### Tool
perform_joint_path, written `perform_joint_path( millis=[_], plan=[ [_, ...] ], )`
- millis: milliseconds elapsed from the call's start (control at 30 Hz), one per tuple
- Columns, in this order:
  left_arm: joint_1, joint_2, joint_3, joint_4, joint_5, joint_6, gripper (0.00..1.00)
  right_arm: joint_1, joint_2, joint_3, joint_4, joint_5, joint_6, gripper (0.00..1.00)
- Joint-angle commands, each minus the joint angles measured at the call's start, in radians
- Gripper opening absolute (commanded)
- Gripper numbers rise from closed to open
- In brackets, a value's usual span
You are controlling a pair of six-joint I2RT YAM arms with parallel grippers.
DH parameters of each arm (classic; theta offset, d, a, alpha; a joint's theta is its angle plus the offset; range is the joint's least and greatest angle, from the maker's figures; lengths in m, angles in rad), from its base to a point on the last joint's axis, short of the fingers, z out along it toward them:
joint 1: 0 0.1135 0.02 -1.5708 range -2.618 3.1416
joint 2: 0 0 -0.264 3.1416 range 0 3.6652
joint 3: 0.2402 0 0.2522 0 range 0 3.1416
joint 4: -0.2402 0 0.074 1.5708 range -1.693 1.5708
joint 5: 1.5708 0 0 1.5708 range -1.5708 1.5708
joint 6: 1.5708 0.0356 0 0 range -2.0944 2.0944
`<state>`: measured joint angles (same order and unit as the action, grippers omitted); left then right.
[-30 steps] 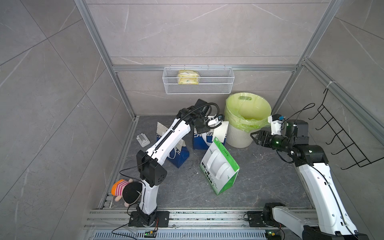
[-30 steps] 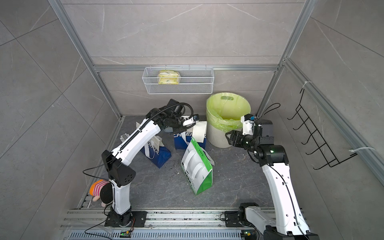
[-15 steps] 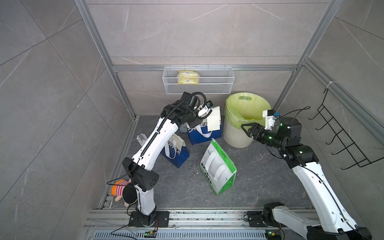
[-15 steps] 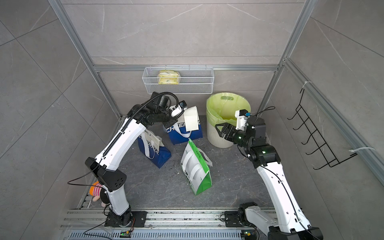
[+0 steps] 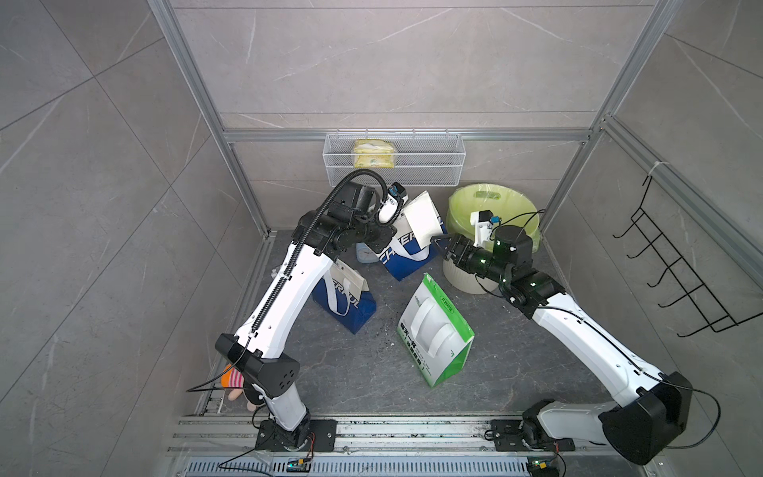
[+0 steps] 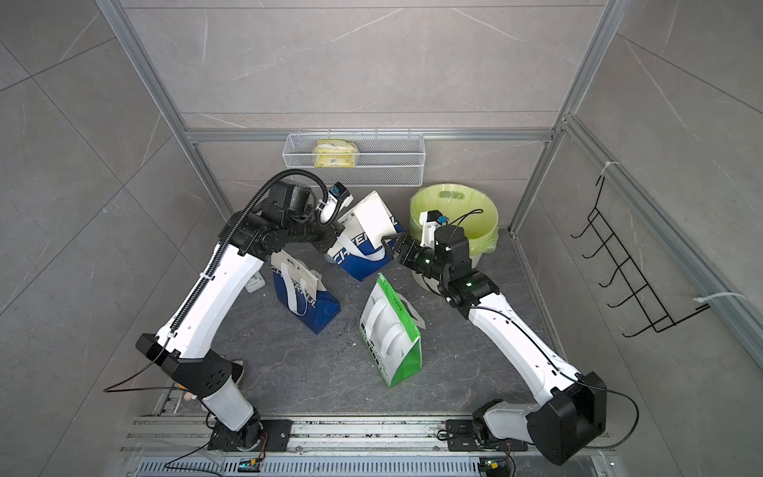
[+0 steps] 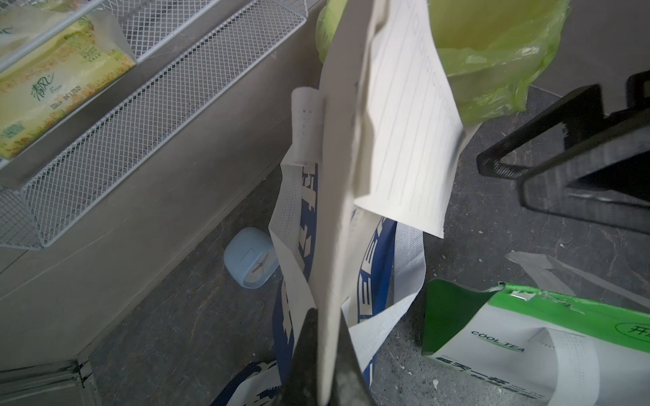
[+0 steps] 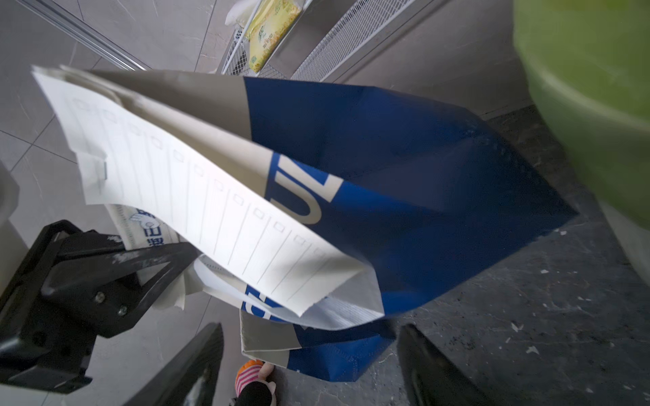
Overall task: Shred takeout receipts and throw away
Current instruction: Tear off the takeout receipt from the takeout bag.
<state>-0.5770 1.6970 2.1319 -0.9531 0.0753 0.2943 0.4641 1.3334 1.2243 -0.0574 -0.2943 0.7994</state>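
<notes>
A white lined takeout receipt hangs on the face of a blue-and-white bag, which is lifted and tilted. My left gripper is shut on the bag's white upper edge. In the left wrist view the receipt hangs beyond the jaws. My right gripper is open, just short of the receipt's lower corner, touching nothing. Other receipts are not visible.
A green-lined bin stands right behind the right gripper. A second blue-and-white bag and a green-and-white bag stand on the floor. A wire basket with a tissue pack hangs on the back wall. A small blue clock and a plush toy lie on the floor.
My left arm has lifted the bag with its receipt up and back. My right gripper has moved from beside the bin towards the receipt, and its jaws have opened wider.
</notes>
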Motion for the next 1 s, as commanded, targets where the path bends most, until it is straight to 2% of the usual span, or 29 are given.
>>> perform_joint_path(
  millis=[0,167,333,633,967],
  plan=[
    [0.007,-0.052,-0.002,0.094,0.058,-0.060,0.00,0.026,0.025,-0.023,0.120,0.042,0.047,0.79],
    [0.008,-0.069,-0.019,0.106,0.080,-0.064,0.00,0.034,0.042,-0.056,0.260,0.041,0.071,0.78],
    [0.010,-0.067,-0.020,0.100,0.074,-0.063,0.00,0.052,0.034,-0.060,0.293,0.042,0.061,0.74],
    [0.018,-0.063,-0.034,0.094,0.033,-0.052,0.00,0.058,-0.027,-0.064,0.148,0.105,-0.012,0.72],
    [0.022,-0.059,-0.044,0.080,0.005,-0.032,0.00,0.059,-0.008,0.033,-0.067,0.179,-0.107,0.64]
  ],
)
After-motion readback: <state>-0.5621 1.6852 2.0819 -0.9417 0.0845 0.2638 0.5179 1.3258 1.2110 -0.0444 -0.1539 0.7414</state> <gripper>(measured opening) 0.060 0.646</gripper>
